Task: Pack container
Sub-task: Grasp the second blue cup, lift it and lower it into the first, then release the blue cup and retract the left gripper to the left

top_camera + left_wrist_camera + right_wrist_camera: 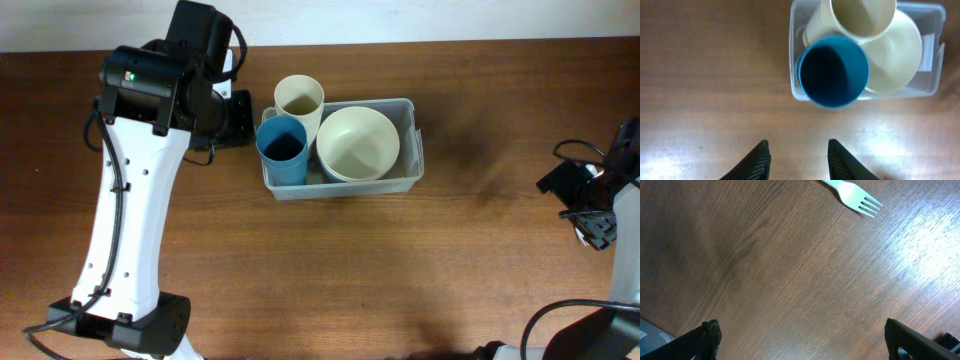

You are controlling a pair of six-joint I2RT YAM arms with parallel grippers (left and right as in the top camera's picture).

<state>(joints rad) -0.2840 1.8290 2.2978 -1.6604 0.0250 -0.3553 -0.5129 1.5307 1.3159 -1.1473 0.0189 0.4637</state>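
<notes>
The clear plastic container (412, 160) stands at the middle back of the table. In it stand a blue cup (283, 148) and a cream cup (299, 99) at the left end, and a cream bowl (358, 142) to their right. My left gripper (240, 118) hangs just left of the container. In the left wrist view it (798, 150) is open and empty over bare wood, with the blue cup (832, 70), cream cup (860, 17), bowl (900, 55) and container (935, 50) ahead. My right gripper (580, 205) is at the far right, wide open and empty (800, 335).
A white plastic fork (855, 195) lies on the wood ahead of the right gripper; it barely shows in the overhead view. A pale object edge (647, 332) sits at the lower left of the right wrist view.
</notes>
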